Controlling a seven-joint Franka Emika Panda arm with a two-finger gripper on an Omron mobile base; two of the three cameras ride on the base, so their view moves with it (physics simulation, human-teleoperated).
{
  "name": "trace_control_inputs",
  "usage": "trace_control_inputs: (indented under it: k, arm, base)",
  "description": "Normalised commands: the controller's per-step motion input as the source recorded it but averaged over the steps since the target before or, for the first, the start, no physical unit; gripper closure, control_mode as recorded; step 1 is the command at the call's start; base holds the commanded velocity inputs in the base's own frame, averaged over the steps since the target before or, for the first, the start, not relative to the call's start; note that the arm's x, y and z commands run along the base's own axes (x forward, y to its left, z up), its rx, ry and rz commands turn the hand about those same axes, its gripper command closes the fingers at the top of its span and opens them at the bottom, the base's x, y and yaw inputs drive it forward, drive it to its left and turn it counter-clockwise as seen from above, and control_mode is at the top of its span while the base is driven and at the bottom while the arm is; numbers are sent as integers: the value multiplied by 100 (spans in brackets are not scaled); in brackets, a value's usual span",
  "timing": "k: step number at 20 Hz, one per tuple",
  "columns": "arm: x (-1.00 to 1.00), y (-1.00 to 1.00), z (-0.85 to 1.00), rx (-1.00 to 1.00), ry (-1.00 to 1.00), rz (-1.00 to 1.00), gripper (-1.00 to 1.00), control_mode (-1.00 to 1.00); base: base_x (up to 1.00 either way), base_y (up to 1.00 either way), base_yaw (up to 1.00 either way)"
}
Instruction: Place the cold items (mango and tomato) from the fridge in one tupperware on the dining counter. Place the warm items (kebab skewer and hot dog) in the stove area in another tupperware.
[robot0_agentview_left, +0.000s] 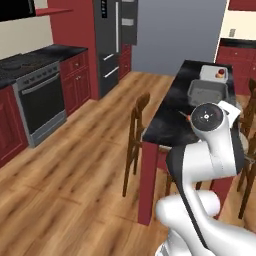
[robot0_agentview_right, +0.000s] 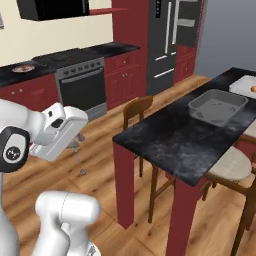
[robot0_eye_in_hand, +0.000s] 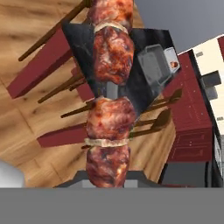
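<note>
Nearest to us, the gripper (robot0_eye_in_hand: 107, 177) is clenched on the kebab skewer (robot0_eye_in_hand: 109, 94), whose browned meat chunks run up the middle of the hand view; the finger tips themselves are hidden behind the lowest chunk. We judge the hold sound, since the skewer lies straight along the hand.

In the right base view the hand hangs over the wood floor, well short of the dining counter (robot0_agentview_right: 165, 137), with a wooden chair (robot0_agentview_right: 142, 112) between.

On the counter, the nearer grey tupperware (robot0_agentview_right: 218, 106) looks empty. Just beyond it a white tupperware (robot0_agentview_left: 214, 73) holds something red, likely the tomato (robot0_agentview_left: 220, 73); something orange, likely the mango, is there too.

Farthest off, the stove (robot0_agentview_left: 35, 95) stands along the far wall and the fridge (robot0_agentview_left: 111, 42) by the corner.

We read the step as carrying the skewer to the grey tupperware. To do it well we would keep the hand level so the meat does not swing, pass above the chair back, centre over the grey box, turn the skewer along its longer side, lower close to the floor of the box, and only then let go.
</note>
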Motion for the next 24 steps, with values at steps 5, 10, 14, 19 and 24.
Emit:
trace_control_inputs:
  k: [5,10,14,19,24]
  arm:
    - [0,0,0,0,0,0,100,100]
    - [0,0,0,0,0,0,100,100]
    - [0,0,0,0,0,0,100,100]
    - [0,0,0,0,0,0,100,100]
    - [0,0,0,0,0,0,100,100]
  base:
    - [0,-100,-8]
    - [1,-100,-5]
    - [21,-100,-1]
    - [37,-100,0]
    - [51,-100,0]
